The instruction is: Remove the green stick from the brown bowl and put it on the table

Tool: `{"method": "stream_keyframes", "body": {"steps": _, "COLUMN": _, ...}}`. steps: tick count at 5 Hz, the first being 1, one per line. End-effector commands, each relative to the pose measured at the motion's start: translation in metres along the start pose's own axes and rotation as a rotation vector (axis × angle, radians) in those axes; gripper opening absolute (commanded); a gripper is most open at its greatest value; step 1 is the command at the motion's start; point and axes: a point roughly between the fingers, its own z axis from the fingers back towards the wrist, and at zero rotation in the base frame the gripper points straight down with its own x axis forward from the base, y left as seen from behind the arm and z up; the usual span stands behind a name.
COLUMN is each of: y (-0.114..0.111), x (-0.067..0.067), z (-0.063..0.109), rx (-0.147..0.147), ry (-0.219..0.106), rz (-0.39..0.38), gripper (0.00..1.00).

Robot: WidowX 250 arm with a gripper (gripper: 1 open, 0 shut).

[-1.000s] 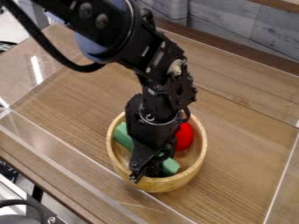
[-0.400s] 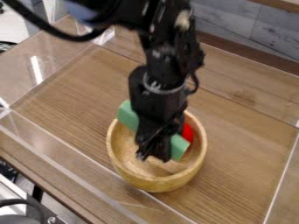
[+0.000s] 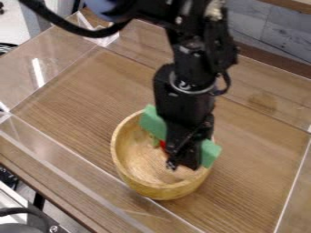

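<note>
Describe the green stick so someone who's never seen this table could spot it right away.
On the wood-grain table, find the round tan bowl. Above its far side hangs the black gripper, with the green stick between its fingers, both ends poking out. It is green and bar-shaped, unlike the red thing behind it.

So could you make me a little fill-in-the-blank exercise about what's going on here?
The pincer is gripping a block coloured ____.
The round, open container below it is a ____.
Behind the block, partly hidden, is a toy coloured ____.
The tabletop is made to look like ____.

Missing words: green; bowl; red; wood.
</note>
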Motion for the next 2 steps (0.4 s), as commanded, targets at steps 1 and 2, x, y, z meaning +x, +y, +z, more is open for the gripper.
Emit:
{"method": "stream_keyframes", "body": {"steps": 1, "y": -0.005, "x": -0.025, "z": 0.018, "rx": -0.041, "ry": 0.025, "rz": -0.024, "gripper": 0.00}}
{"method": "stream_keyframes", "body": {"steps": 2, "y": -0.002, "x": -0.054, "z": 0.019, "rx": -0.042, "ry": 0.034, "rz": -0.047, "gripper": 0.00}}
